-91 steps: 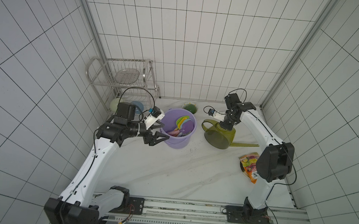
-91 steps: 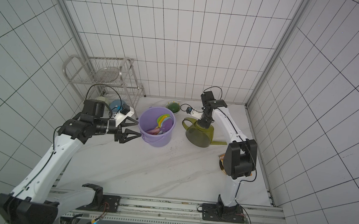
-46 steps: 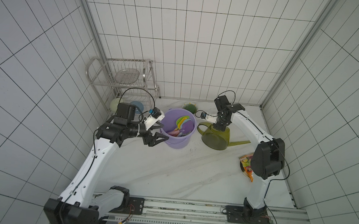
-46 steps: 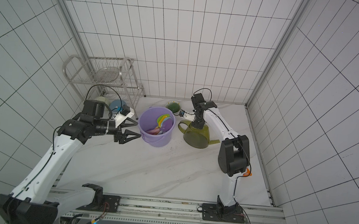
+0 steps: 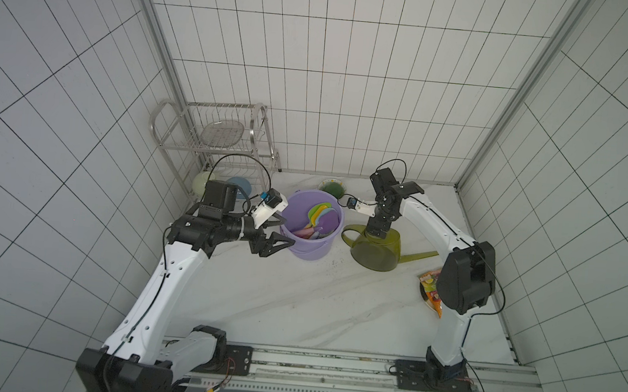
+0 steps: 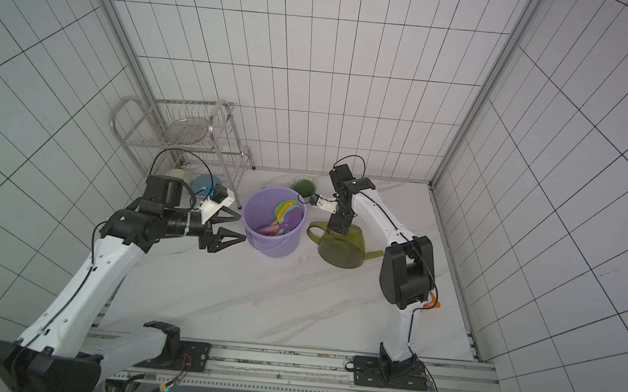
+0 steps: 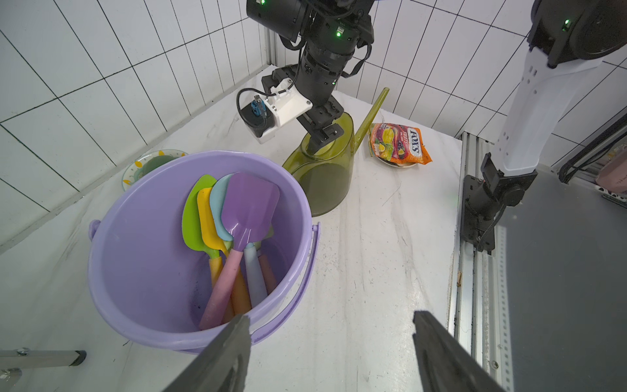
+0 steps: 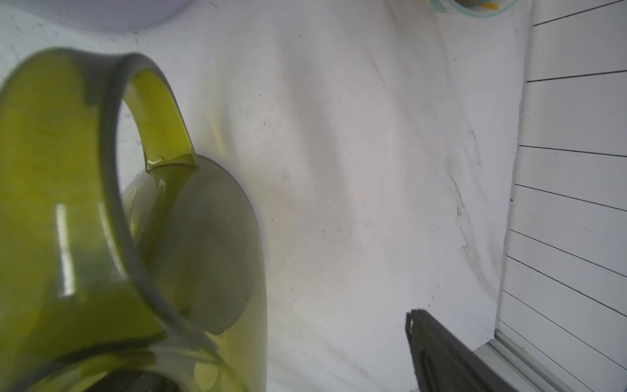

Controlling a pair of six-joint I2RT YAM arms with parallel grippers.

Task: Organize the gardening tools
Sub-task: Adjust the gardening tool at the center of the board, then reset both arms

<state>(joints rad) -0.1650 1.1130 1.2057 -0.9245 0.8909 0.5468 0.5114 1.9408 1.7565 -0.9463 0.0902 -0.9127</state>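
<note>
My right gripper (image 7: pixel 322 141), jaws apart, straddles the rim of the watering can (image 7: pixel 322 180) beside the bucket (image 7: pixel 142 254); pulling out crookedly, I could hook and topple it. Nearby, my left gripper (image 7: pixel 330 315) gapes empty.

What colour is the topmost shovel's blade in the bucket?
The blade is purple, clearest in left wrist view.

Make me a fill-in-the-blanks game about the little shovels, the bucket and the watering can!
1. The little shovels all stand inside the lilac ___.
2. The top shovel has a ___ blade.
3. The watering can has a handle and a long, thin ___.
4. The snack bag is mostly ___.

Missing words: bucket, purple, spout, orange.
</note>
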